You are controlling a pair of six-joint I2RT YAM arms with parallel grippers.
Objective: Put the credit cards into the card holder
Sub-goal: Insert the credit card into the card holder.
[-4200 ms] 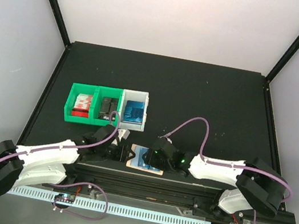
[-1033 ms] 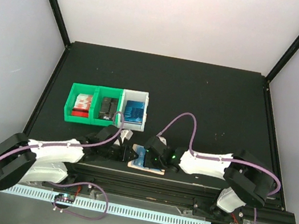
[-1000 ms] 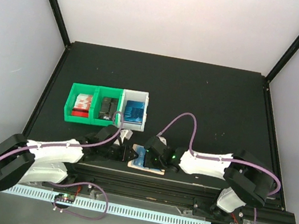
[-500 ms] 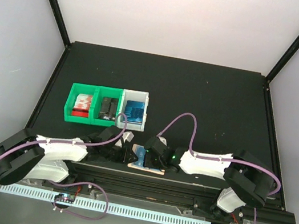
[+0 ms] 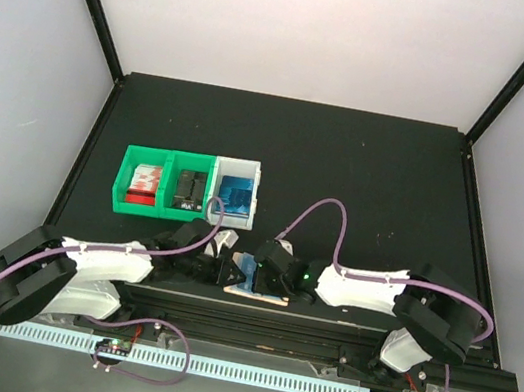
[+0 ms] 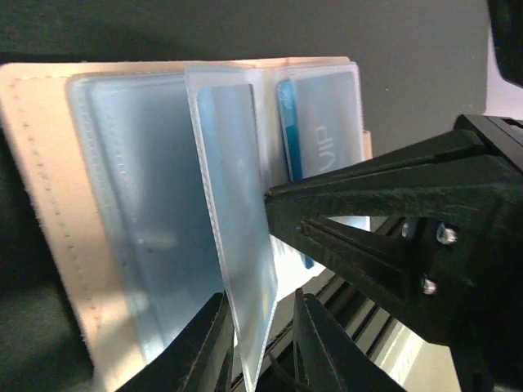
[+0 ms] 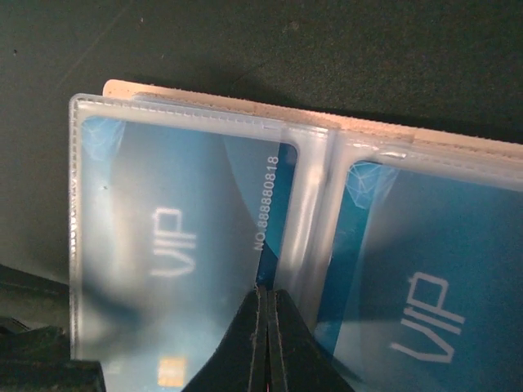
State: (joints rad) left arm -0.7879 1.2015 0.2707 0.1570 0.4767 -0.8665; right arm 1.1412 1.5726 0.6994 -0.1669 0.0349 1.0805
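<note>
The tan card holder (image 5: 257,295) lies open near the table's front edge, its clear sleeves facing up (image 7: 204,98) (image 6: 49,188). One blue credit card (image 7: 180,237) marked VIP sits partly in the left sleeve. Another credit card (image 7: 425,269) fills the right sleeve. My right gripper (image 7: 266,296) (image 5: 262,275) is shut, its tips pressing on the left card's edge. My left gripper (image 6: 255,347) (image 5: 226,273) straddles an upright empty sleeve (image 6: 233,204). One finger (image 6: 204,347) touches it; the other finger (image 6: 319,347) stands apart from it.
Two green bins (image 5: 165,183) and a white bin (image 5: 235,194) holding more blue cards stand behind the holder on the left. The right gripper's black body (image 6: 409,220) crowds the left wrist view. A metal rail (image 5: 271,315) runs along the table's front edge.
The left jaws have narrowed around the upright sleeve and the left arm has tucked in slightly. The right gripper stays shut on the same spot.
</note>
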